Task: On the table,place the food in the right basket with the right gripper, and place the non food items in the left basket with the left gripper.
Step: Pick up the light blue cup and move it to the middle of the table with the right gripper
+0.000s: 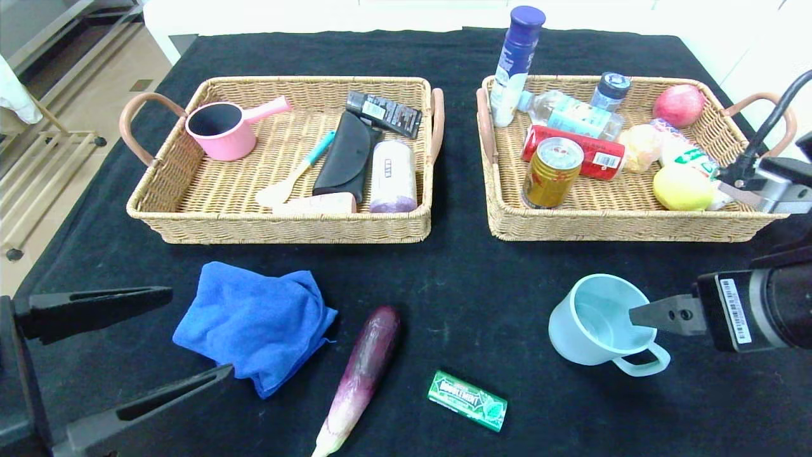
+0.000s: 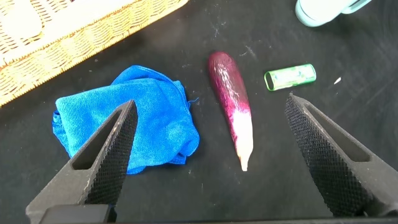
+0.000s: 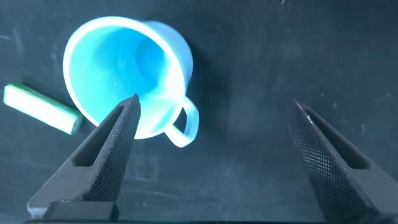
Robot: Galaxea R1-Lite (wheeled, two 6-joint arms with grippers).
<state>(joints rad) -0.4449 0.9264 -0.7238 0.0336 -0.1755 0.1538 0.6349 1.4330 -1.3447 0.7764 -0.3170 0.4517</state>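
Observation:
On the black cloth lie a blue towel (image 1: 257, 324), a purple eggplant (image 1: 365, 371), a green mint box (image 1: 467, 400) and a light blue cup (image 1: 599, 320). My left gripper (image 1: 202, 332) hovers open at the near left, its fingers spread over the towel (image 2: 124, 121) and the eggplant (image 2: 231, 99). My right gripper (image 1: 675, 249) is open at the right, with one fingertip over the cup's rim (image 3: 124, 74) and nothing held. The left basket (image 1: 279, 231) holds non-food items. The right basket (image 1: 622, 231) holds cans, bottles and fruit.
A tall blue-capped bottle (image 1: 517, 63) stands at the right basket's far left corner. A pink pot (image 1: 222, 130) sits in the left basket. The mint box (image 3: 40, 109) lies beside the cup. The table's left edge drops to the floor.

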